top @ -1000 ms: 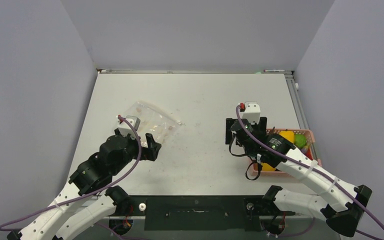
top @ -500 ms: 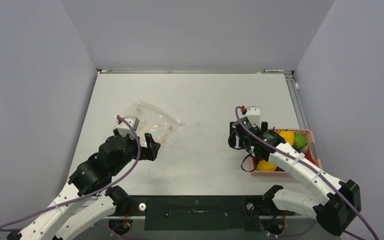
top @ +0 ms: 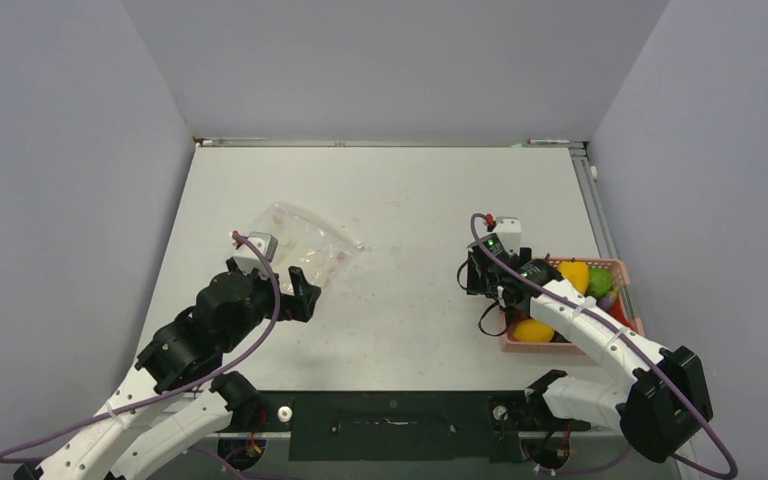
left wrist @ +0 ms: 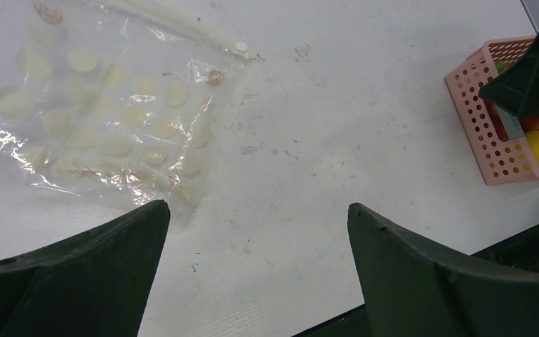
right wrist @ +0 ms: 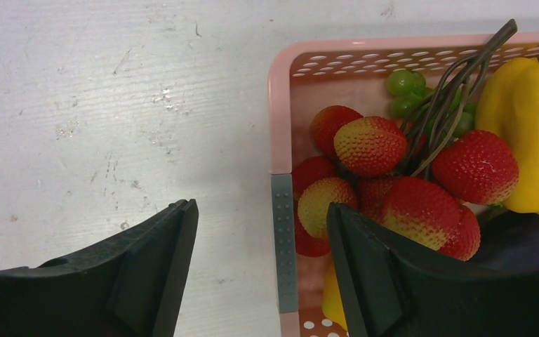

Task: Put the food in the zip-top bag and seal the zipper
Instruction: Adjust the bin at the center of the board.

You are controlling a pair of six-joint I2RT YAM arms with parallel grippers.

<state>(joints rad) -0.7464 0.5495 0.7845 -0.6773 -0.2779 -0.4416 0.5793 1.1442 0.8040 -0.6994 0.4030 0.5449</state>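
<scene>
The clear zip-top bag (top: 305, 240) with white dots lies flat on the table at left; it also shows in the left wrist view (left wrist: 91, 105), its zipper (left wrist: 182, 28) along the far edge. My left gripper (left wrist: 256, 232) is open and empty, just right of the bag's near corner. The food sits in the pink basket (top: 615, 268): red strawberries (right wrist: 372, 144), green grapes (right wrist: 407, 88), a yellow pepper (right wrist: 530, 119), a lemon (top: 533, 330). My right gripper (right wrist: 263, 232) is open, straddling the basket's left wall (right wrist: 281, 140), one finger inside above the strawberries.
The pink basket stands near the table's right edge and front right. The table's front edge runs just below both grippers. Purple cables loop from each wrist.
My right gripper has lowered and shifted right to the basket's left wall. The left arm and the bag have not moved.
</scene>
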